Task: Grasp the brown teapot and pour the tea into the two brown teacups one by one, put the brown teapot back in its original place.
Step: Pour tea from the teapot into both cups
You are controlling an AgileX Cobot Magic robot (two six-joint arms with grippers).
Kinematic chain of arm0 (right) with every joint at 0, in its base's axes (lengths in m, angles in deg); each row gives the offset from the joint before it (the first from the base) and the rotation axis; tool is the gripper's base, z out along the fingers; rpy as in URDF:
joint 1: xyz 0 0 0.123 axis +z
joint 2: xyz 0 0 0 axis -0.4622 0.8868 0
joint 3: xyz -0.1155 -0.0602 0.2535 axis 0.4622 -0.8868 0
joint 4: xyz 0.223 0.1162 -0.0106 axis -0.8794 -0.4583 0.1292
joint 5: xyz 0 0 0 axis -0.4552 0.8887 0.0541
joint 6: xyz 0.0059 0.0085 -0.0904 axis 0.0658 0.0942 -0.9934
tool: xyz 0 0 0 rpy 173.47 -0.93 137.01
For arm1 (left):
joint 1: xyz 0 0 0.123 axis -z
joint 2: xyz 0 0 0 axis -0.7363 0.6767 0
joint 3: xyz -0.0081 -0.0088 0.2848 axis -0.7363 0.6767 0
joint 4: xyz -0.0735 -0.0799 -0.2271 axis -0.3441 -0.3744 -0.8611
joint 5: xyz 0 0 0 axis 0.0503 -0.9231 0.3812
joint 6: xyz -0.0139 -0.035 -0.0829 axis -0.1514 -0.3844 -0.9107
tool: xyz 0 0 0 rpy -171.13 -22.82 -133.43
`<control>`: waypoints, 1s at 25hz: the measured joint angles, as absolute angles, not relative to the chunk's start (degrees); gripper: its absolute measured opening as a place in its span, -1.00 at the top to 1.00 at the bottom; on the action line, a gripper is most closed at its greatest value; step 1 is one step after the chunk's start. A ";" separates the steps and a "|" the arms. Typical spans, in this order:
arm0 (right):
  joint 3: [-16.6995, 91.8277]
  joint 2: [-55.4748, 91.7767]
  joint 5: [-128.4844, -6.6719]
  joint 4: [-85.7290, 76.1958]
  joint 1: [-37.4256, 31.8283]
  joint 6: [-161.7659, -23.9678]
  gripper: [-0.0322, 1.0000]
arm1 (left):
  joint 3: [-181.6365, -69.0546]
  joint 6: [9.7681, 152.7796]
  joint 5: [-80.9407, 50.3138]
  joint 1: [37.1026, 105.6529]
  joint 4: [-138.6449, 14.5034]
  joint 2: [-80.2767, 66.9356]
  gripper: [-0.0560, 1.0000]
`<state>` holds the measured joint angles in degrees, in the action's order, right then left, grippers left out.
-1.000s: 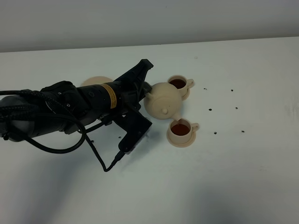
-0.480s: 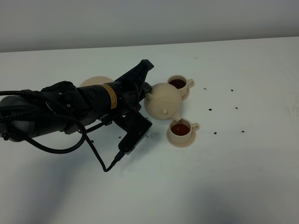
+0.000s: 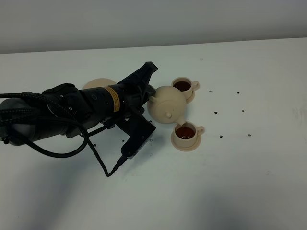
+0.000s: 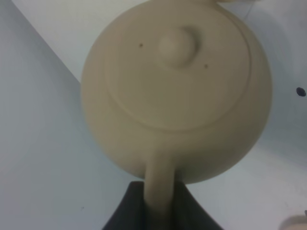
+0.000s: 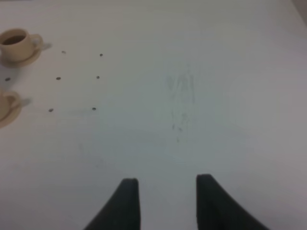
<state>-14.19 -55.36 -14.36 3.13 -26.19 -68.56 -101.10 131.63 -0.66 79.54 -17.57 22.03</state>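
The left gripper [image 3: 149,91], clamped on the loop handle of the brown teapot [image 3: 166,104], holds the pot tipped at centre frame in the high view, its spout hanging directly over the nearer teacup [image 3: 185,132], just below and right of the pot. A thin stream of tea appears to run from spout to cup, though it is too fine to be sure. That cup shows dark tea inside, as does the farther teacup [image 3: 183,86], which stands just above and right of the pot's belly.

The left wrist view looks straight at the knobbed lid, with the handle pinched between the dark jaws at the bottom of that frame.

The teapot's own wide saucer [image 3: 98,83] peeks out in the upper left of the high view, mostly hidden behind the black left arm. It lies on the handle side, opposite the spout, so the return trip would likely be a straight pull back along the arm's own line after the pot is levelled. The left arm is by far the nearer one.

The right gripper [image 5: 163,196] stands spread over bare white tabletop [image 3: 249,182], well apart from the tea set, with both cups at the left edge of its wrist view.

A yellow band of label circles the left arm; its print is too small to read.
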 joint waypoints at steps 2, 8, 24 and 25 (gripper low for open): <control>-14.19 -55.36 -14.36 3.13 -26.19 -68.56 0.33 | -101.10 131.63 -0.71 79.54 -17.57 22.03 0.73; -14.19 -55.36 -14.36 3.13 -26.19 -68.41 0.33 | -101.10 131.92 -0.77 79.54 -17.41 22.03 0.73; -14.19 -55.36 -14.36 3.13 -26.19 -68.55 0.33 | -101.10 134.39 -1.92 79.54 -17.27 22.03 0.73; -14.19 -55.36 -14.36 3.13 -26.19 -68.55 0.33 | -101.10 134.72 -1.92 79.54 -17.27 22.03 0.73</control>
